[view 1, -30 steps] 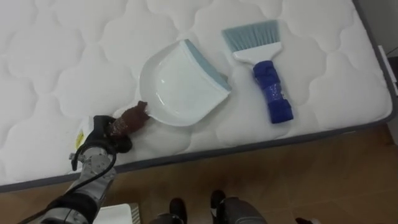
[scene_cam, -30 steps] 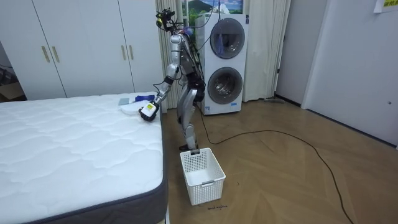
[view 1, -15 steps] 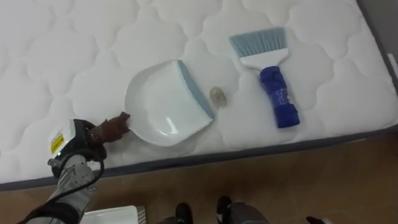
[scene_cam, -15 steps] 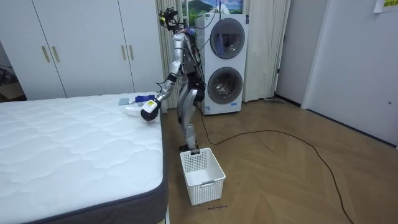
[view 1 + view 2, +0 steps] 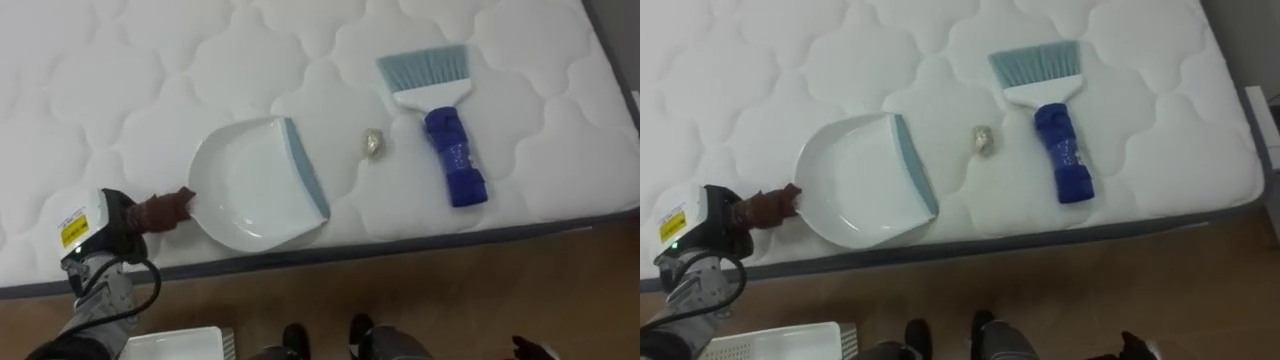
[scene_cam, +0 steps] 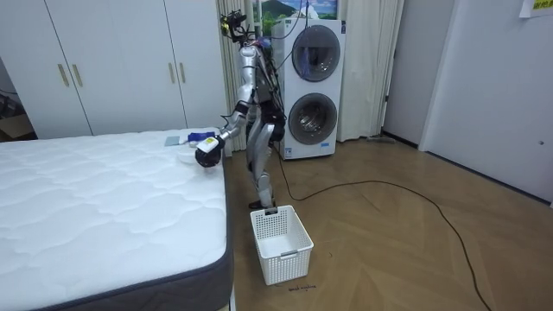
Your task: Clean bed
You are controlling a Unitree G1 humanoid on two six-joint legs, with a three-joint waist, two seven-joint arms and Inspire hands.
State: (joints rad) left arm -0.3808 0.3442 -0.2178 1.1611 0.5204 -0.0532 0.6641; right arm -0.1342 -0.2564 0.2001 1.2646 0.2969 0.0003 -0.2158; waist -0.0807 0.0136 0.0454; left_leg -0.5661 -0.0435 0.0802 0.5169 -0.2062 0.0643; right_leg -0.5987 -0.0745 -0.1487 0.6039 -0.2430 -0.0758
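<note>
Spotter: Dustpan point(image 5: 250, 188) has slid toward our left along the bed point(image 5: 120, 90) since a second ago. That uncovered a small crumpled scrap point(image 5: 372, 143) it had hidden. Brush point(image 5: 447, 140) has not moved.

Logger: Noted. What grip do we have?

Spotter: Left hand point(image 5: 115, 228) is curled round the pan's brown handle point(image 5: 165, 208), near the mattress edge. The pan lies flat with its lip facing the scrap. The scrap sits between lip and brush, touching neither.

Logger: Our read on handling: the pan is stiff, light plastic and likely to skate on the quilting, so the handle is the right hold. The scrap looks near weightless and may roll or lodge in a seam. We would take the brush by its blue grip, since the bristles are soft.
</note>
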